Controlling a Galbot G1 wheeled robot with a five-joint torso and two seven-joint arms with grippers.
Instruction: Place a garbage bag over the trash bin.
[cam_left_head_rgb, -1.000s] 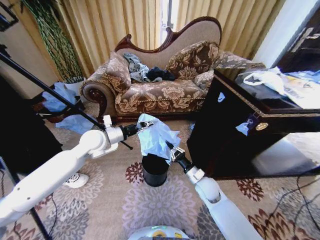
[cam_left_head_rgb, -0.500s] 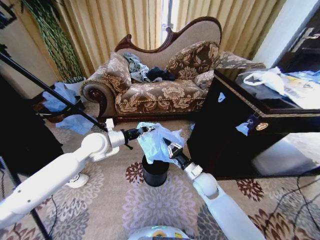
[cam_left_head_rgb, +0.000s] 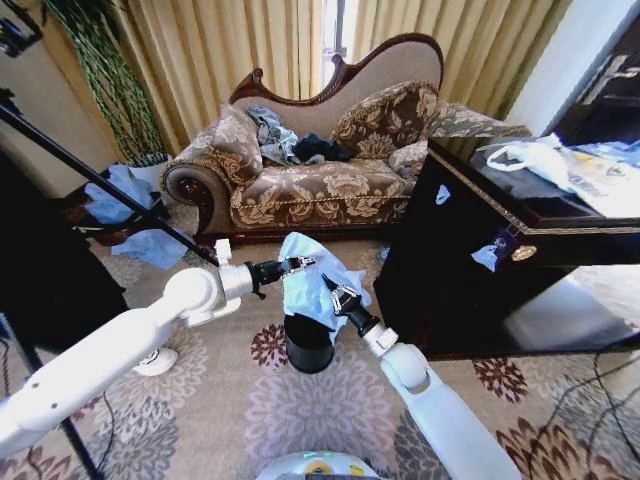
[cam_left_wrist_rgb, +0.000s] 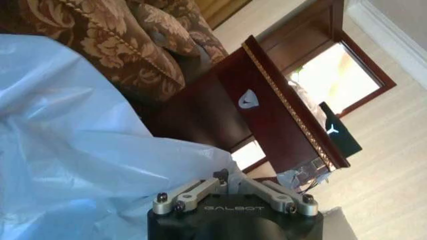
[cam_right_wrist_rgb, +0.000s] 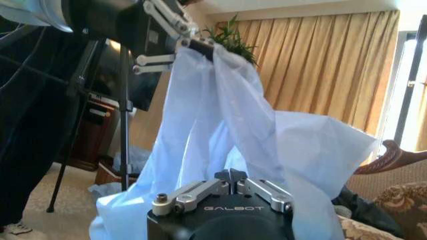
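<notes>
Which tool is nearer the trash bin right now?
The right. The right tool grips the garbage bag just above the trash bin, over its right rim. The left tool holds the bag's top edge higher up, above the bin's left side.

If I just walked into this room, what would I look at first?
Probably the pale blue garbage bag held up in the middle of the room by the left gripper and the right gripper, both pinching it. Right under it, the small black trash bin stands on the flowery carpet. Behind them is a fancy patterned sofa.
</notes>
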